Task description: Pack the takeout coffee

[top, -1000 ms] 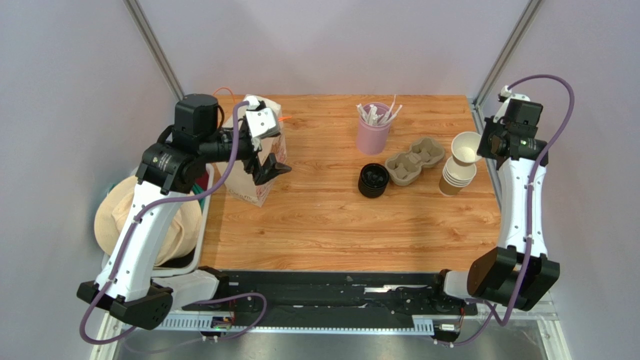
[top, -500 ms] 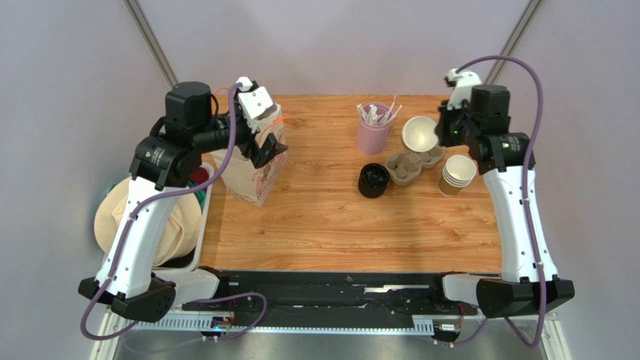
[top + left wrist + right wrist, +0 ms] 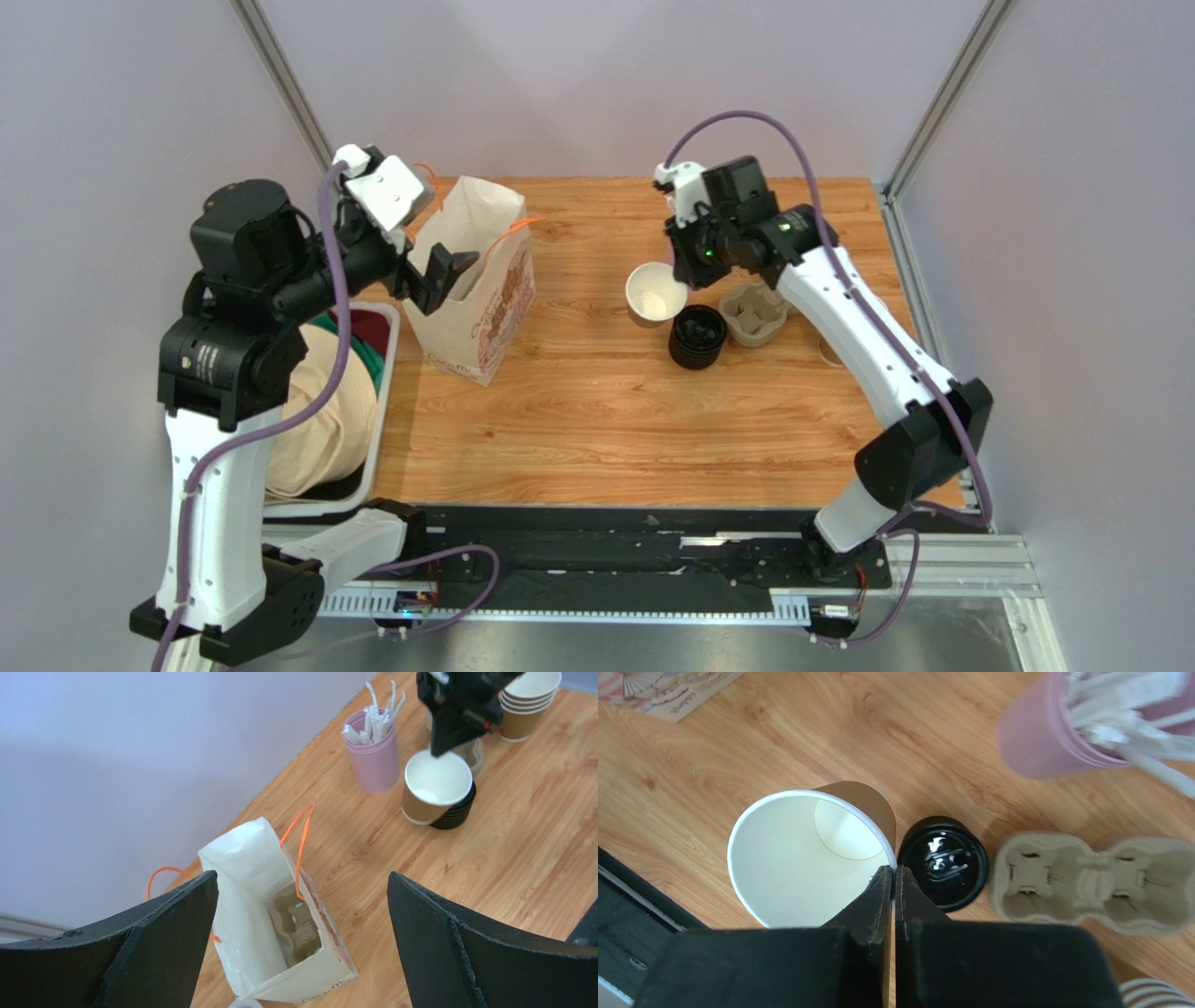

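Observation:
The brown paper cup, white inside and with no lid on it, hangs tilted well above the table, left of the black lids. My right gripper is shut on its rim; the right wrist view shows the fingers pinching the cup wall beside the top lid. The white paper bag with orange handles stands open at the left. My left gripper is open and empty above it. A pulp carrier lies in the bag.
A second pulp carrier sits right of the lids. The pink cup of white sticks and the nested cup stack stand at the back right. A white bin with beige cloth hangs off the table's left edge.
My right arm has swung left, carrying the cup from above the cup stack to beside the black lids. My left gripper has pulled back and up from the bag's mouth.

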{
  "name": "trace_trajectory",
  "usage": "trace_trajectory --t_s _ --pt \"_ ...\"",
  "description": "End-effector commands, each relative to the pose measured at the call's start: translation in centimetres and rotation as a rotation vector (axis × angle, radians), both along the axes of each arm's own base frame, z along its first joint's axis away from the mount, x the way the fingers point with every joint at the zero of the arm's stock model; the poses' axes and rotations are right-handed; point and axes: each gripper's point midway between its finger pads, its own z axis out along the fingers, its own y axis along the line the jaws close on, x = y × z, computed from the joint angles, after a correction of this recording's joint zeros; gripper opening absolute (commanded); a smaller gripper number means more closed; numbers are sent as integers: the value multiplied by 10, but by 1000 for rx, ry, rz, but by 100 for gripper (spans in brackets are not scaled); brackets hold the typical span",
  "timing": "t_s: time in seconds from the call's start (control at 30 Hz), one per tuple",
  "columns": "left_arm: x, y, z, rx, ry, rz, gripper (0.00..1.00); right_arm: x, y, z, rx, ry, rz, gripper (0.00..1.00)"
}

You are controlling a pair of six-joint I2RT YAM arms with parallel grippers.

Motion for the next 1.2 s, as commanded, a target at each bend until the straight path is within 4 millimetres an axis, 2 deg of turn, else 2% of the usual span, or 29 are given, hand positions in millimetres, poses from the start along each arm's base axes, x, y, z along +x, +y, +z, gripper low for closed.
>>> trace_trajectory --t_s 0.0,0.17,0.27,0.47,0.67,0.77,1.0,1.07,1.17 --pt "-8 6 2 -67 16 6 99 5 46 -21 4 24 105 0" --pt "-7 9 -12 -65 41 8 99 -7 79 -61 -19 121 176 0" --pt "-7 9 -18 -62 54 4 99 -11 89 -85 -57 157 201 0" --pt "-10 9 -21 -68 61 1 99 -16 95 -118 -106 201 224 0" --pt "-11 8 -23 -71 67 -11 99 -18 90 -150 -145 244 217 0" --pt "-12 7 -23 -75 69 -18 99 -20 88 -157 -159 255 218 0" --pt "-13 6 -23 -80 71 -23 99 -19 86 -159 -170 247 221 1" --pt "-14 6 -22 -81 68 -26 99 -19 85 -156 -171 237 224 4" --pt "-14 5 -24 -84 75 -30 99 -20 85 -147 -165 218 236 14"
